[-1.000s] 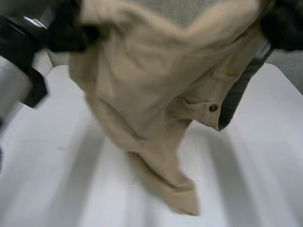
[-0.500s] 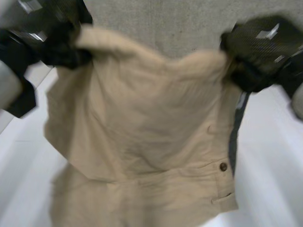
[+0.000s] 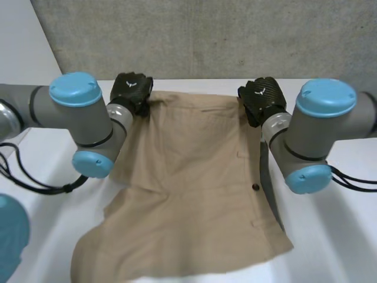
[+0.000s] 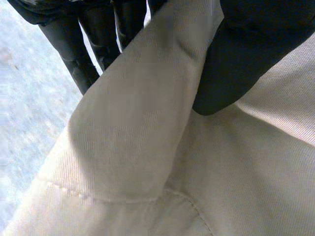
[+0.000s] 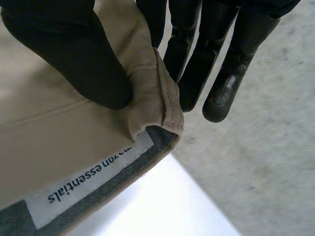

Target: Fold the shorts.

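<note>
Beige shorts (image 3: pixel 194 200) being lowered onto white table (image 3: pixel 336 242); left hand (image 3: pixel 131 93) and right hand (image 3: pixel 263 100) each pinch far-edge corner.

Tan shorts (image 3: pixel 188 200) are being lowered onto the table (image 3: pixel 333 247), left robot hand (image 3: pixel 132 93) at their far left corner, right robot hand (image 3: pixel 263 100) at their far right corner

Entry 1: white sewn label (image 5: pixel 91 179), black print. I read "zon essentials"; the first word's start is hidden. It stands on the grey inner waistband (image 5: pixel 15 221) of the shorts (image 5: pixel 49 128).

Entry 2: small white emblem (image 3: pixel 130 84) on the back of the left hand (image 3: pixel 132 97), and another on the right hand (image 3: pixel 265 103). I can read no letters in either.
</note>
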Robot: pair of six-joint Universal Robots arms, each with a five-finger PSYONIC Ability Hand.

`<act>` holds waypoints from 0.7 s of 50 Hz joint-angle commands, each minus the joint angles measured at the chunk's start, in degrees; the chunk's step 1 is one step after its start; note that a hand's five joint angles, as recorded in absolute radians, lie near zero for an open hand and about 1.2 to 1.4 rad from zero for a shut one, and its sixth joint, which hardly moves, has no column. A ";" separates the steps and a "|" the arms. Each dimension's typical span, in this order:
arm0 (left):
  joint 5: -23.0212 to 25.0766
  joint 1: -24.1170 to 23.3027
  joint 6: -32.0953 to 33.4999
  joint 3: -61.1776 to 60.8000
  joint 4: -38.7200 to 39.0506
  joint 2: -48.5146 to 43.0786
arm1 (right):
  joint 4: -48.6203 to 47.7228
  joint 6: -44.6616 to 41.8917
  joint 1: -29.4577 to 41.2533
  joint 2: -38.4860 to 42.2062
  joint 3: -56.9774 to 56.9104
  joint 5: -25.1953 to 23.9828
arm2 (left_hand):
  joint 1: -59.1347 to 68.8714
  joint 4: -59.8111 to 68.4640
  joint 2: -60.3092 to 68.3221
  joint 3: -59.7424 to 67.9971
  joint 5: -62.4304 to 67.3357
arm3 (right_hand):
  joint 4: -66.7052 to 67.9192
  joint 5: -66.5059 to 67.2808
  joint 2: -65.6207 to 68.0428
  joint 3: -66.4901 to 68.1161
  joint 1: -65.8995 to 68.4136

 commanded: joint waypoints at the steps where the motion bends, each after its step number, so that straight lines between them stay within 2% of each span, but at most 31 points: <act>1: 0.22 0.09 -0.20 9.32 6.04 -6.61 | -10.15 -7.83 -0.12 4.74 -5.38 4.55 | 13.50 11.54 11.37 11.74 15.33 | 11.68 13.41 12.49 12.24 24.09; 4: 0.57 0.09 -0.11 11.34 8.07 -9.08 | -13.76 -8.28 -0.48 6.76 -6.79 2.80 | 13.50 11.54 11.37 11.74 15.33 | 11.68 13.41 12.49 12.24 24.09; 5: 0.57 0.09 -0.11 11.61 8.77 -9.69 | -13.94 -8.28 -0.57 7.37 -7.14 2.01 | 13.50 11.54 11.37 11.74 15.33 | 2.74 4.48 3.56 3.30 15.16; 6: 0.66 0.18 -0.02 11.79 10.34 -10.65 | -13.95 -8.80 -0.57 8.42 -8.10 1.05 | -10.29 -12.25 -12.43 -12.06 -8.46 | -40.14 -38.41 -39.33 -39.59 -27.73; 7: 0.57 0.18 -0.02 11.79 11.23 -11.01 | -13.86 -8.89 -0.57 9.04 -8.55 0.86 | -30.68 -32.64 -32.81 -32.44 -28.85 | -58.32 -56.59 -57.51 -57.76 -45.91; 8: 0.40 0.09 0.06 11.70 12.11 -11.28 | -13.86 -9.06 -0.57 9.31 -8.81 0.77 | -50.54 -52.49 -52.67 -52.30 -48.70 | -58.32 -56.59 -57.51 -57.76 -45.91; 9: 0.13 0.09 0.24 11.61 12.98 -11.54 | -13.94 -9.41 -0.57 9.66 -8.99 1.12 | -56.50 -58.46 -58.63 -58.26 -54.67 | -58.32 -56.59 -57.51 -57.76 -45.91; 14: -0.22 -0.08 1.21 9.16 16.15 -10.76 | -14.30 -8.72 -0.57 7.56 -7.50 1.92 | -56.50 -58.46 -58.63 -58.26 -54.67 | -58.32 -56.59 -57.51 -57.76 -45.91; 17: -0.22 -0.35 1.21 6.35 16.51 -8.83 | -14.30 -7.06 -0.65 2.83 -4.35 2.00 | -56.50 -58.46 -58.63 -58.26 -54.67 | -58.32 -56.59 -57.51 -57.76 -45.91; 27: -0.22 1.06 0.95 -13.95 15.81 11.73 | -10.35 -3.88 -2.59 -13.79 8.93 1.57 | -56.50 -58.46 -58.63 -58.26 -54.67 | -58.32 -56.59 -57.51 -57.76 -45.91; 31: -0.48 1.15 0.77 -23.61 12.48 20.96 | -4.55 -3.79 -3.20 -18.81 14.38 -0.36 | -56.29 -58.25 -58.42 -58.05 -54.45 | -58.32 -56.59 -57.51 -57.76 -45.91; 35: -0.48 1.15 0.24 -32.23 6.06 29.40 | 4.92 -3.27 -4.34 -23.28 19.91 -4.49 | -55.28 -57.24 -57.41 -57.04 -53.45 | -58.32 -56.59 -57.51 -57.76 -45.91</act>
